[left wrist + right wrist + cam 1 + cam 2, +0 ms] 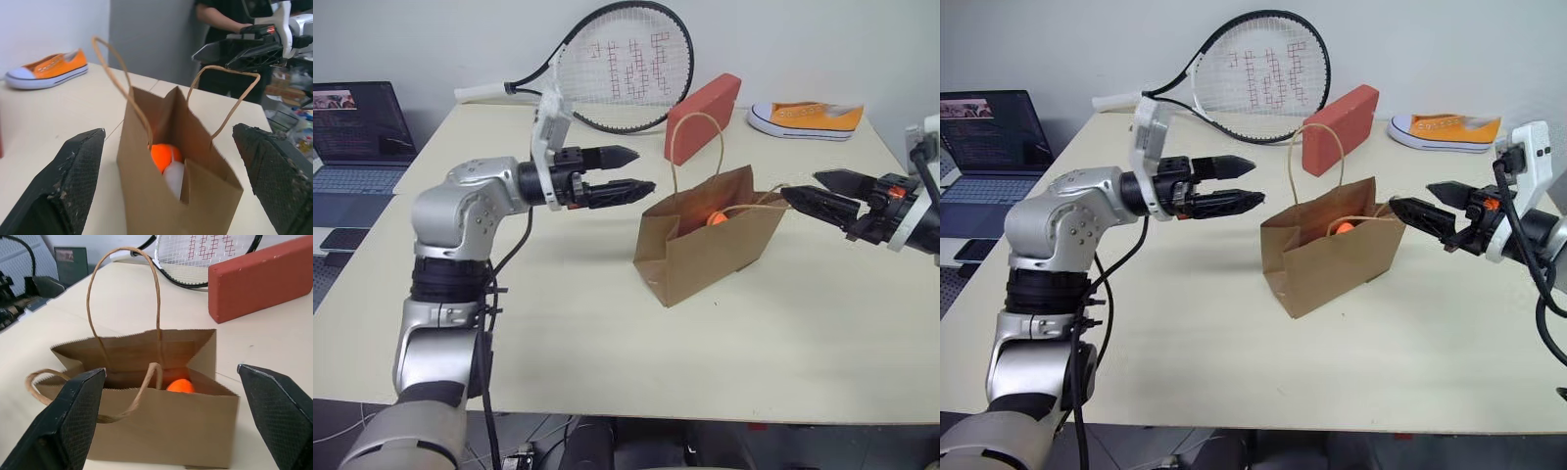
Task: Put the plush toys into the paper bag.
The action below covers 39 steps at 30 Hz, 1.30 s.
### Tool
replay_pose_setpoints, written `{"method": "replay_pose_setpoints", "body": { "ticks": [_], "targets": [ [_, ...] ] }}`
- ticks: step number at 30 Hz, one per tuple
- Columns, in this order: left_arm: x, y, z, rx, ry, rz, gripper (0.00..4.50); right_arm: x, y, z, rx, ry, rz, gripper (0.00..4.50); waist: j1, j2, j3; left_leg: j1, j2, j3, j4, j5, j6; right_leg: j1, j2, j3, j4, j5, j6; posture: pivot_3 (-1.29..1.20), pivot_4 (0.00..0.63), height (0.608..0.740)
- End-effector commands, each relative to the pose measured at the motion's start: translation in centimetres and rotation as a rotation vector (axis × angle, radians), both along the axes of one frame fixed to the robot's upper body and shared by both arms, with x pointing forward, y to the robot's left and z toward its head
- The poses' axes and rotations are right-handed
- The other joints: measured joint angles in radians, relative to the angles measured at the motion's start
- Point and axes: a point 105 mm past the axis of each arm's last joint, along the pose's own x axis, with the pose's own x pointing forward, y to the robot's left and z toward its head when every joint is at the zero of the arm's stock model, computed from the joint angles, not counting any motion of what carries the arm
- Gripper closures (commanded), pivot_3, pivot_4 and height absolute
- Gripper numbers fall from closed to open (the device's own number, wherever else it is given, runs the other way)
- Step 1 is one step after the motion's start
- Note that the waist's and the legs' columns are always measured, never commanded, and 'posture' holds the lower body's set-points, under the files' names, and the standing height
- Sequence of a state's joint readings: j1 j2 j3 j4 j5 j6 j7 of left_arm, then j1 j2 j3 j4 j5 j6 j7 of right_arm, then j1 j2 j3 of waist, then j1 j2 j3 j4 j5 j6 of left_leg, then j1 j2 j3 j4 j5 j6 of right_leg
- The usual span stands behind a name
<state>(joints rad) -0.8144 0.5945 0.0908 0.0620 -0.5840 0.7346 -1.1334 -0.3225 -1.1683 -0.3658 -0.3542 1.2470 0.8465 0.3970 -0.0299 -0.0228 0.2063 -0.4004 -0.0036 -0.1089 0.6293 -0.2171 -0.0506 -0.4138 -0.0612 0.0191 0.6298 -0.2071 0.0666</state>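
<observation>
On the table, from the head views, your brown kraft paper bag point(710, 238) stands upright between the left gripper point(628, 173) and right gripper point(1422, 210), both wide and empty. Left wrist: orange carrot plush point(165, 155) and white egg plush point(174, 177) inside. Right wrist agrees; loading looks finished, so back both arms off.

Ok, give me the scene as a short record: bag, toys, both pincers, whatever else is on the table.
bag: upright, open, mid-table
toys: orange and white shapes inside the bag
left pincer: open, empty, beside the bag
right pincer: open, empty, at the bag's other side
racket: lying behind the bag
brick: behind the bag
sneaker: far edge of table
</observation>
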Motion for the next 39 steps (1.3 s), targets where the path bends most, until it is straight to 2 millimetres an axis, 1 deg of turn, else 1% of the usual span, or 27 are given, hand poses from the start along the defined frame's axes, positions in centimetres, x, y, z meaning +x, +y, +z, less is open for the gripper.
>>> {"method": "replay_pose_setpoints", "body": {
  "ticks": [1,2,4,7,10,13,15,17,23,28,32,39],
  "targets": [
    [-1.3,0.8,0.2,-0.014,-0.051,0.049,0.03,-1.1,-1.3,3.2,-0.113,-0.186,0.031,0.0,0.0,0.0,0.0,0.0,0.0,0.0,0.0,0.0,0.0,0.0,0.0,0.0,0.0,0.0,0.0,0.0,0.15,0.74],
    [-1.5,0.8,-0.3,-0.022,-0.038,0.063,0.03,-1.4,-1.6,3.5,-0.134,-0.187,0.052,0.0,0.0,0.0,0.0,0.0,0.0,0.0,0.0,0.0,0.0,0.0,0.0,0.0,0.0,0.0,0.0,0.0,0.15,0.74],
    [-2.0,0.7,-1.6,-0.021,-0.016,0.078,0.03,-2.7,-1.6,3.7,-0.156,-0.161,0.139,0.0,0.001,0.0,0.0,0.0,0.0,0.0,0.0,0.0,0.0,0.0,0.0,0.0,0.0,0.0,0.0,0.0,0.15,0.74],
    [-1.9,-0.4,-3.3,-0.039,0.005,0.101,0.03,-4.2,-1.5,4.2,-0.139,-0.102,0.227,0.0,0.004,0.001,0.0,0.0,0.0,0.0,0.001,0.0,0.0,0.002,0.0,0.0,-0.001,-0.002,-0.003,0.0,0.15,0.74],
    [-1.7,-1.4,-4.2,-0.063,0.013,0.094,0.03,-5.6,-0.5,3.1,-0.18,-0.055,0.318,0.0,0.006,0.0,0.0,0.002,-0.001,0.001,0.001,0.0,0.0,0.004,-0.001,0.002,-0.001,-0.002,-0.003,0.0,0.15,0.74],
    [-1.6,-2.1,-5.5,-0.042,0.018,0.066,0.03,-6.9,1.2,1.6,-0.196,0.0,0.404,0.0,0.007,0.0,0.0,0.002,-0.001,0.001,0.001,0.0,0.0,0.004,0.0,0.001,-0.001,-0.001,-0.003,0.0,0.15,0.74],
    [-1.4,-2.3,-5.8,-0.058,0.035,0.054,0.03,-7.6,2.3,0.4,-0.216,0.024,0.442,0.0,0.004,0.0,0.0,0.002,-0.001,0.001,0.001,0.0,0.0,0.004,0.0,0.001,-0.001,-0.001,-0.002,0.0,0.15,0.74],
    [-1.5,-2.6,-6.1,-0.064,0.045,0.032,0.03,-8.2,3.1,-0.3,-0.203,0.037,0.462,0.0,0.004,0.0,0.0,0.002,-0.001,0.001,0.001,0.0,0.0,0.004,-0.001,0.002,-0.001,0.0,-0.001,0.0,0.15,0.74],
    [-2.4,-3.4,-6.4,-0.058,0.066,-0.044,0.03,-8.8,3.6,-1.1,-0.194,0.059,0.462,0.0,0.007,0.0,0.0,0.002,-0.001,0.001,0.002,0.0,0.0,0.004,-0.001,0.002,-0.001,-0.001,-0.001,0.0,0.15,0.74],
    [-2.5,-3.3,-6.2,-0.072,0.088,-0.067,0.03,-8.8,3.7,-1.1,-0.186,0.062,0.458,0.0,0.007,0.0,0.0,0.002,-0.001,0.001,0.002,0.0,0.0,0.004,-0.001,0.001,-0.001,-0.001,-0.002,0.0,0.15,0.74],
    [-3.1,-3.7,-6.7,-0.022,0.079,-0.112,0.03,-8.7,3.8,-1.1,-0.185,0.064,0.461,0.0,0.007,0.0,0.0,0.002,-0.001,0.001,0.002,0.0,0.0,0.004,-0.001,0.001,-0.001,-0.001,-0.002,0.0,0.15,0.74],
    [-3.0,-4.8,-7.2,-0.005,0.036,-0.078,0.03,-8.6,3.9,-1.1,-0.189,0.067,0.465,0.0,0.008,0.0,0.0,0.002,-0.001,0.001,0.002,0.0,0.0,0.004,-0.001,0.001,-0.001,-0.002,-0.003,0.0,0.15,0.74]
  ]
}}
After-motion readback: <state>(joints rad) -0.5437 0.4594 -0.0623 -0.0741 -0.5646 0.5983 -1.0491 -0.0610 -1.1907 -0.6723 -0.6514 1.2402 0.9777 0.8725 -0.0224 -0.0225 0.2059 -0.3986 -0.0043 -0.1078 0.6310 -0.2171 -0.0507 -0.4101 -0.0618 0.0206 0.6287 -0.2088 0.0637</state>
